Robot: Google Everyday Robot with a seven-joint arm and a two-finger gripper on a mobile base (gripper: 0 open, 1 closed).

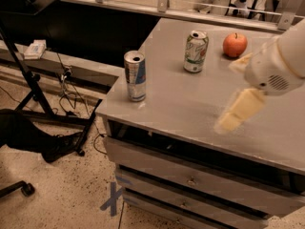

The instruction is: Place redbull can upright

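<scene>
The redbull can stands upright near the front left corner of the grey table. It is slim, with blue and silver panels and a silver top. My gripper hangs from the white arm over the right part of the table, well to the right of the can and not touching it. The gripper is blurred by motion and holds nothing that I can see.
A white-and-green soda can and a red apple stand at the back of the table. Drawers sit under the tabletop. A black stand, cables and a person's shoe are on the floor at the left.
</scene>
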